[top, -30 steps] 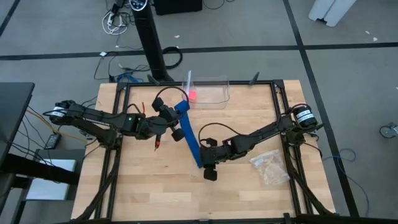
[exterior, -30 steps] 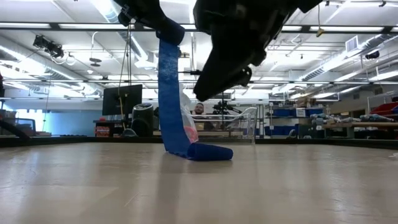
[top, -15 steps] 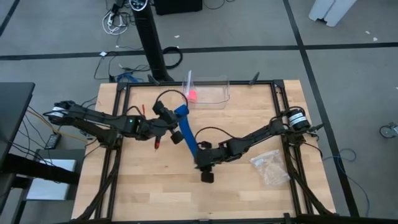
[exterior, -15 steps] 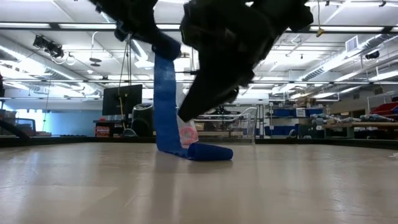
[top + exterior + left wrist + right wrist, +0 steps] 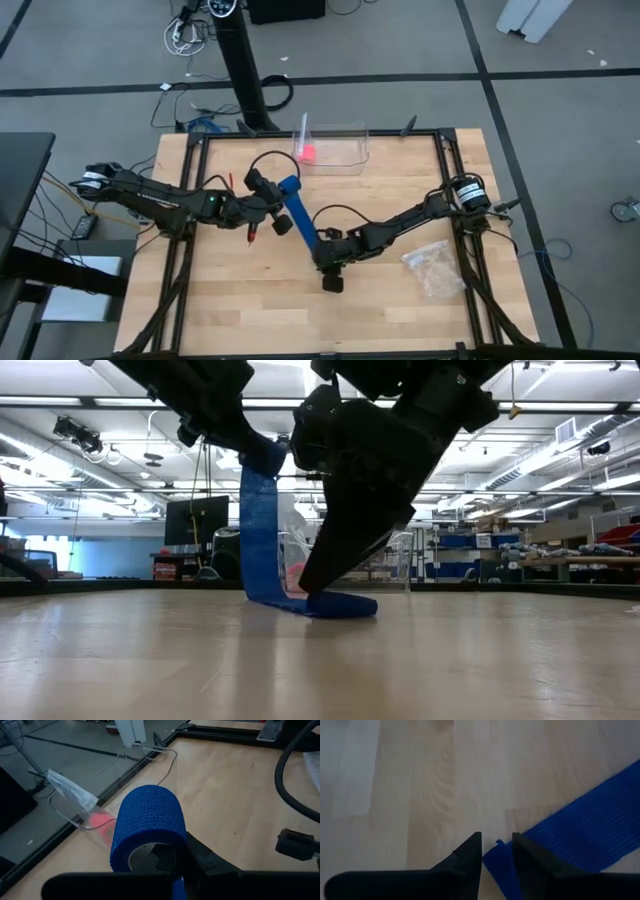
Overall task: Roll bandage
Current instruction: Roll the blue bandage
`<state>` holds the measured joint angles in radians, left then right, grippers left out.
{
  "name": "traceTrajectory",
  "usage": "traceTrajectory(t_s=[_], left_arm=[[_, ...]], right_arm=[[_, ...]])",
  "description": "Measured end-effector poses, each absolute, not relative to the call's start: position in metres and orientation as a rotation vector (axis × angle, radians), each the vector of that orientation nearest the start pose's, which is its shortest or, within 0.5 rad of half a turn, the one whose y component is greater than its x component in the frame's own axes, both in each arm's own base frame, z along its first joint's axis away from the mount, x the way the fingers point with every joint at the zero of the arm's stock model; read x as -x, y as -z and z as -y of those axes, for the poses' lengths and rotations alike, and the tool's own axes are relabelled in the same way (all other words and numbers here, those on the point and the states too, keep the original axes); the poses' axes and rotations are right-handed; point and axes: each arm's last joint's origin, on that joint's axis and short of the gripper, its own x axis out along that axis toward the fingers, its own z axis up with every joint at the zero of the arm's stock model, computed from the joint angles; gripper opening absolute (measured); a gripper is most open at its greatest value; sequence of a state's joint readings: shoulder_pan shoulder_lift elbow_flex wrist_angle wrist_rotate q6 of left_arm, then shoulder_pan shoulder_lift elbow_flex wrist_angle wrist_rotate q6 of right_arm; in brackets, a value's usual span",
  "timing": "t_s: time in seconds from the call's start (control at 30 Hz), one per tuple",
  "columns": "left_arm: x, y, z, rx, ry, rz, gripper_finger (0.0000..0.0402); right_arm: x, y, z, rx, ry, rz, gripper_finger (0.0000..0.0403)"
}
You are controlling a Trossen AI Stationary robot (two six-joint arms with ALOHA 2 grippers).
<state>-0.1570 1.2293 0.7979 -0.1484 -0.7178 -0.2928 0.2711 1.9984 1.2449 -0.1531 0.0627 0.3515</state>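
- The left gripper is holding the rolled end of the blue bandage up off the wooden table, left of the table's middle; in the left wrist view the roll is sitting between the dark fingers, which are pinching it.
- From that roll the bandage strip is running down and across to the table, where its free end is lying flat near the middle, as the low view shows.
- The right gripper is hovering low right at that free end. In the right wrist view its two fingertips are standing slightly parted, with the strip's corner lying on the wood just beside and partly between them; whether they are touching the fabric cannot be told.
- A clear plastic container is sitting at the far edge of the table with a small pink object inside it.
- A clear plastic bag is lying on the table's right side, well apart from the bandage.
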Motion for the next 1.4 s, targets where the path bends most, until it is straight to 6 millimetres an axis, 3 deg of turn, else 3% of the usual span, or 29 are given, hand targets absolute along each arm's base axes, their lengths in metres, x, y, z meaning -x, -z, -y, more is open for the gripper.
traceTrajectory(t_s=[0.47, 0.57, 0.73, 1.23, 1.4], left_arm=[[-0.255, -0.255, 0.021, 0.044, -0.601, -0.442, 0.0019], [-0.255, -0.255, 0.021, 0.045, -0.601, -0.442, 0.0019], [-0.254, -0.255, 0.021, 0.047, -0.603, -0.448, 0.0019], [-0.249, -0.249, 0.019, 0.024, -0.662, -0.505, 0.0019], [-0.246, -0.245, 0.015, -0.005, -0.718, -0.541, 0.0019]], right_arm=[[-0.392, -0.136, -0.106, -0.202, -0.007, -0.967, 0.011], [-0.394, -0.132, -0.106, -0.188, 0.021, -0.959, 0.009], [-0.393, -0.132, -0.108, -0.156, 0.05, -0.945, 0.0019], [-0.381, -0.148, -0.135, -0.114, 0.004, -0.924, 0.0008], [-0.371, -0.162, -0.146, -0.06, 0.007, -0.896, 0.0004]])
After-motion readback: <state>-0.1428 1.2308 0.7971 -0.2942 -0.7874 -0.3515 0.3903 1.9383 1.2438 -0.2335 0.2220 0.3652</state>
